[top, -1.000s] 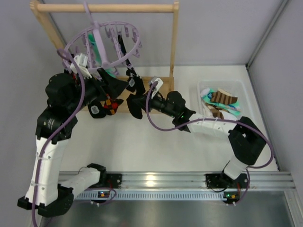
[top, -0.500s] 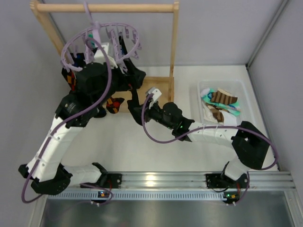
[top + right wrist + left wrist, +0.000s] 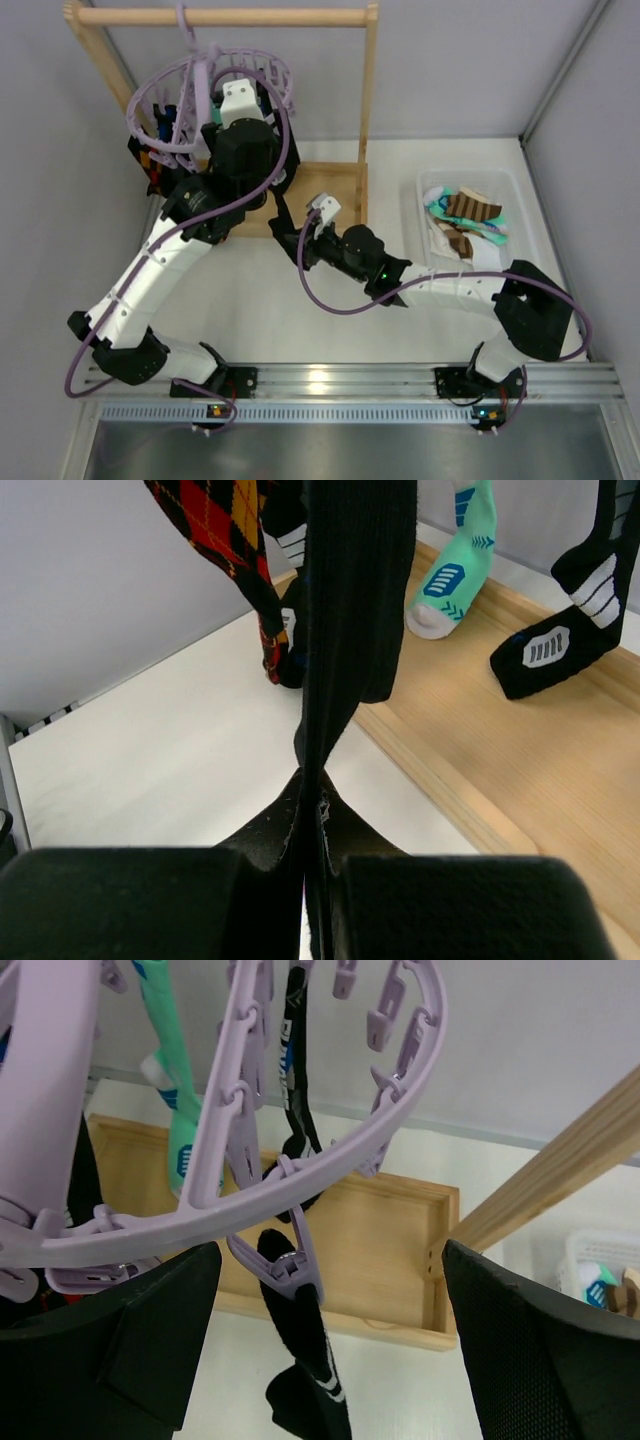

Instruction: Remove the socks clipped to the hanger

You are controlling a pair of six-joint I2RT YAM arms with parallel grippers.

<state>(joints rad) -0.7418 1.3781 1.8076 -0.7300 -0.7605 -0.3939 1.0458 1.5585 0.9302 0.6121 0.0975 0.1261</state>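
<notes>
The lavender ring hanger (image 3: 170, 85) hangs from the wooden rail. Its ring also shows in the left wrist view (image 3: 330, 1155). My left gripper (image 3: 325, 1360) is open just under the ring, with a lavender clip (image 3: 290, 1270) and the black sock with white stripes (image 3: 310, 1370) it holds between the jaws. A teal-and-white sock (image 3: 180, 1130) and another black sock (image 3: 295, 1090) hang behind. My right gripper (image 3: 318, 820) is shut on a hanging black sock (image 3: 350, 630), and shows in the top view (image 3: 288, 240). An argyle sock (image 3: 225, 530), a teal sock (image 3: 455, 570) and a black sock (image 3: 560, 630) hang beyond.
The wooden rack has a top rail (image 3: 230, 17), a right post (image 3: 370, 90) and a tray-like base (image 3: 340, 185). A clear bin (image 3: 425, 185) at the right holds several loose socks. A grey wall stands close on the left.
My left arm has swung right and up, bringing its gripper under the hanger ring. The ring has stayed in about the same place. My right gripper has kept hold of the black sock and moved slightly down.
</notes>
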